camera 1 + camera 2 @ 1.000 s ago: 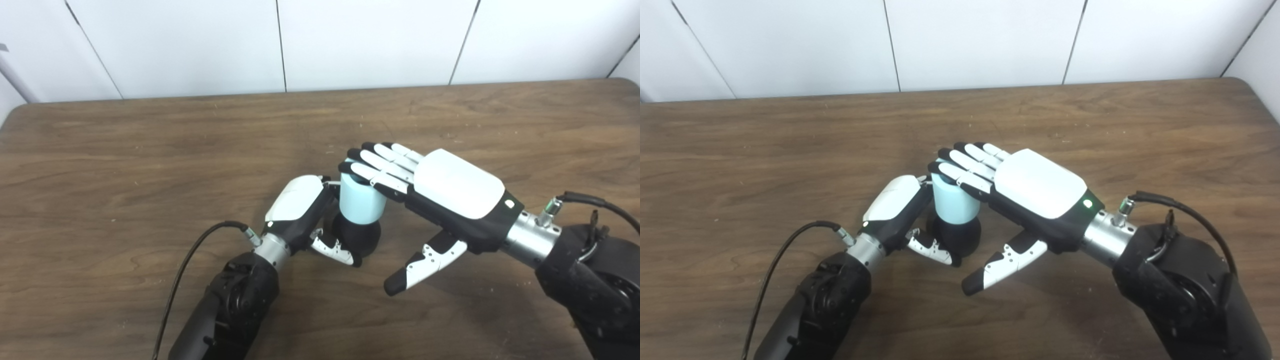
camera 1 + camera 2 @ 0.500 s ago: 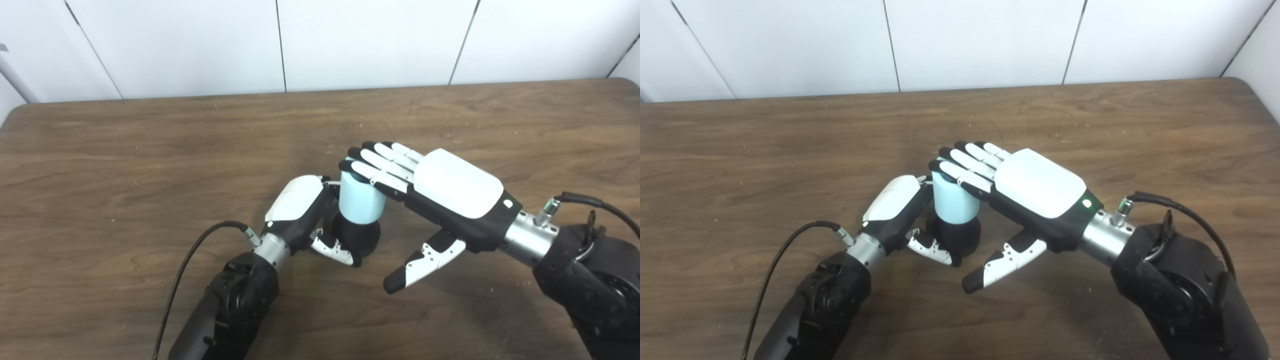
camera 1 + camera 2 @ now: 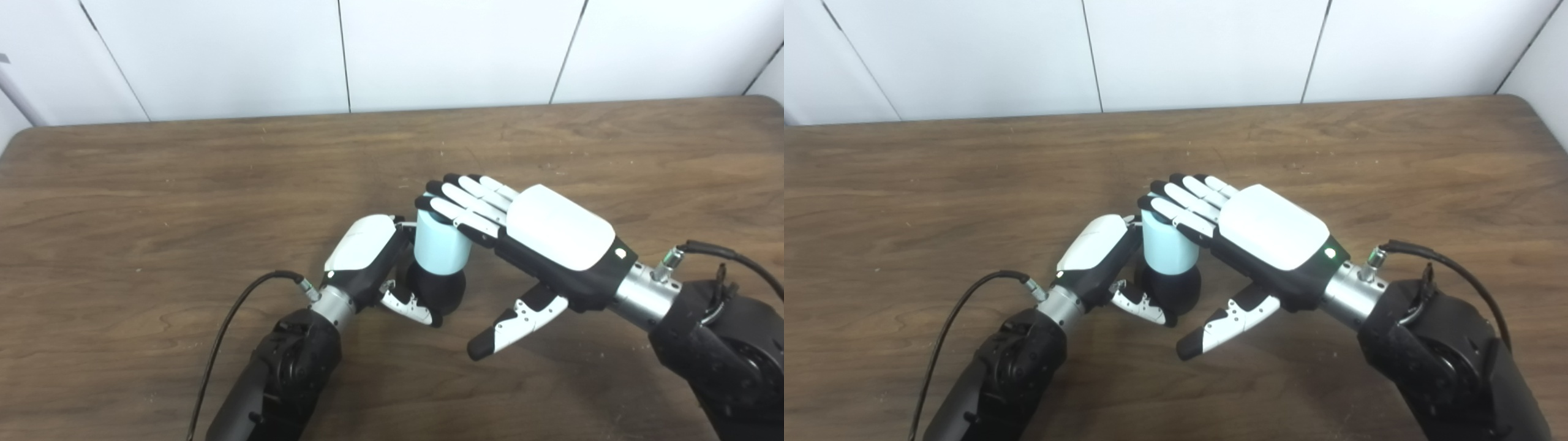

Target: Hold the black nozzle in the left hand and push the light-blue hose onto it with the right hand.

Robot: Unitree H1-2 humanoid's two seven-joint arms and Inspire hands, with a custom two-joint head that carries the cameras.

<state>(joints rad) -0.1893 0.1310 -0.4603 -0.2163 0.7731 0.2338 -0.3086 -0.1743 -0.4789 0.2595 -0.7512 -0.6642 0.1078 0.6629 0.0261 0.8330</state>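
Pressure from above is what we need in this step, we judge: our right hand (image 3: 539, 239) should press straight down along the axis of the light-blue hose (image 3: 442, 247), while our left hand (image 3: 373, 263) keeps the black nozzle (image 3: 436, 290) firm on the table (image 3: 153, 202), so that the hose does not tilt or slip off. The right fingers (image 3: 468, 199) are stretched out flat, holding nothing, and their tips lie on the top of the hose with the thumb hanging free below. The left fingers are curled around the nozzle, which stands upright near the middle of the table with the hose sitting on top of it.
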